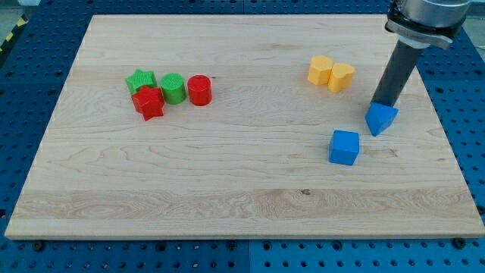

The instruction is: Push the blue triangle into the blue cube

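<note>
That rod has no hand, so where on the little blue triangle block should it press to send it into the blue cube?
Nothing gets gripped; my tip only pushes. It best presses the blue triangle block's upper-right side, the side facing away from the blue cube, since the cube lies apart toward the view's lower left. My tip stands right at the triangle's top edge, so probably a slight shift to the view's right first.

Red/green blocks (168, 91), yellow pair (331, 73).

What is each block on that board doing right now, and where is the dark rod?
my tip: at the blue triangle's top edge.
blue triangle: apart from the cube.
blue cube: alone, lower left of the triangle.
yellow blocks: a touching pair.
red and green blocks: clustered at the view's left.
</note>
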You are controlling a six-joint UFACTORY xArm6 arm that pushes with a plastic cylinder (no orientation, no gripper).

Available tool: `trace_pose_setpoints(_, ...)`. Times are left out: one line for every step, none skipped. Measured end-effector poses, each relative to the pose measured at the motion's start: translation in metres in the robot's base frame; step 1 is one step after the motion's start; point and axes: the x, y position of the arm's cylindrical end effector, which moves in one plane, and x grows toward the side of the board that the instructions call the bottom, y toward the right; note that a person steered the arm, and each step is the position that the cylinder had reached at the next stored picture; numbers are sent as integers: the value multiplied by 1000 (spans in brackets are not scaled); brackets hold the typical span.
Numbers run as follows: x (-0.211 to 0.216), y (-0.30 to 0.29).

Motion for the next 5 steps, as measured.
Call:
trace_pose_setpoints(20, 0)
trace_pose_setpoints(36, 7)
trace_pose_setpoints(44, 31)
trace_pose_setpoints(50, 49)
trace_pose_setpoints(50, 48)
